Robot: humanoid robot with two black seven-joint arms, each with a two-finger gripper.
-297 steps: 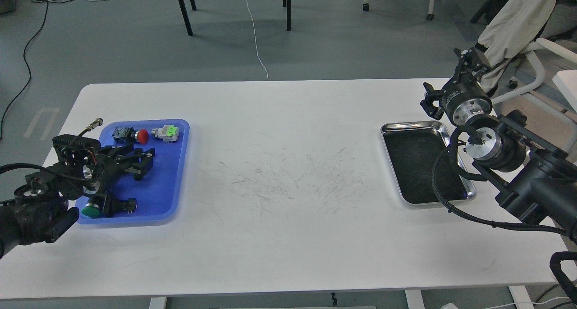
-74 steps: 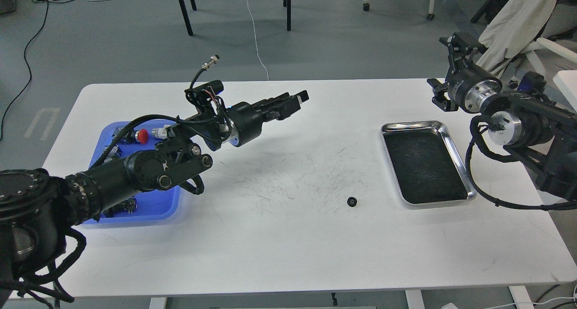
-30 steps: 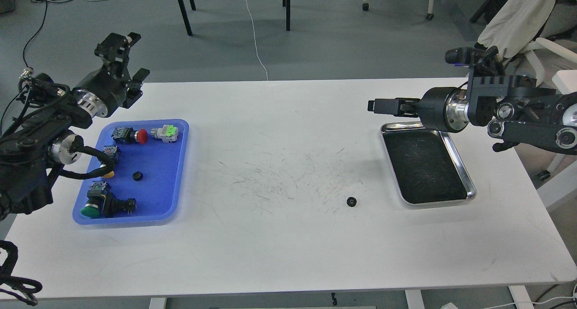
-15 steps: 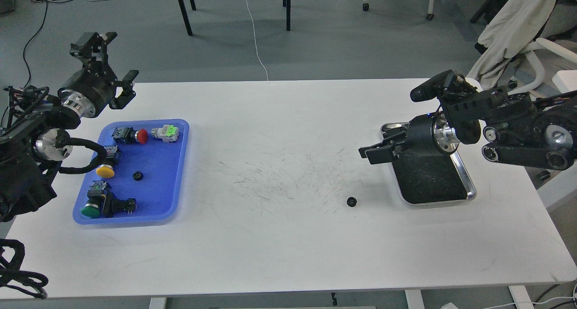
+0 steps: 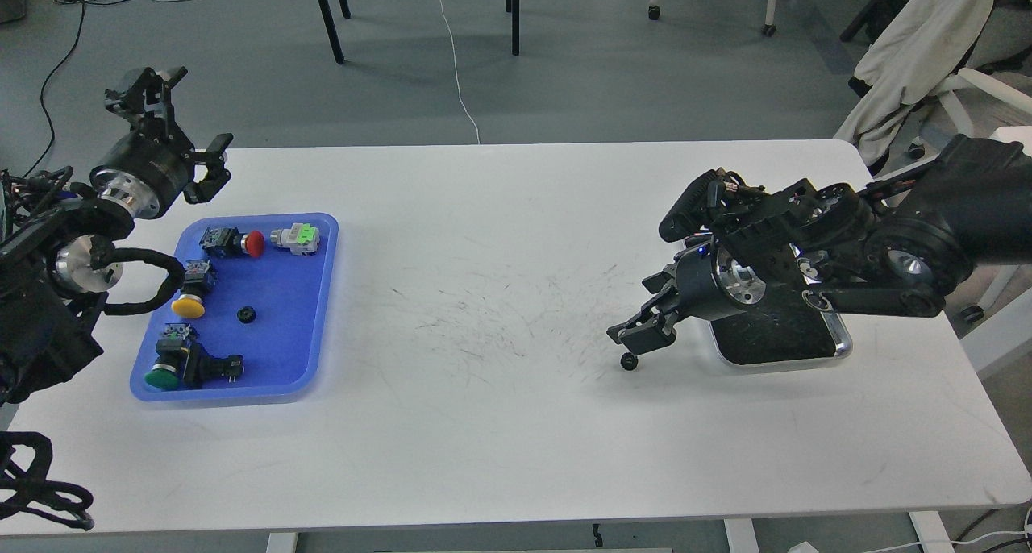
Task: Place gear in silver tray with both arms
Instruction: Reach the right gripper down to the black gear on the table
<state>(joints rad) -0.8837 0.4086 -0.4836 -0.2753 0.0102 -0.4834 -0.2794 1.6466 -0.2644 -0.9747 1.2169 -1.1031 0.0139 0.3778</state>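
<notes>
The gear (image 5: 628, 362) lies on the table (image 5: 500, 424) just beneath the right claw (image 5: 637, 337) — fingers spread, not touching it.

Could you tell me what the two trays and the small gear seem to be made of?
Silver tray: likely polished steel, given its mirror-bright rim. Blue tray: probably plastic, uniformly coloured with soft sheen. Gear: black and toothed, too small to tell metal from plastic.

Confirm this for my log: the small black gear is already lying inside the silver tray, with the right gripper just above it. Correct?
Not quite. In the head view the gear lies on the white table, left of the silver tray, not inside it. The right gripper is indeed just above it.
</notes>
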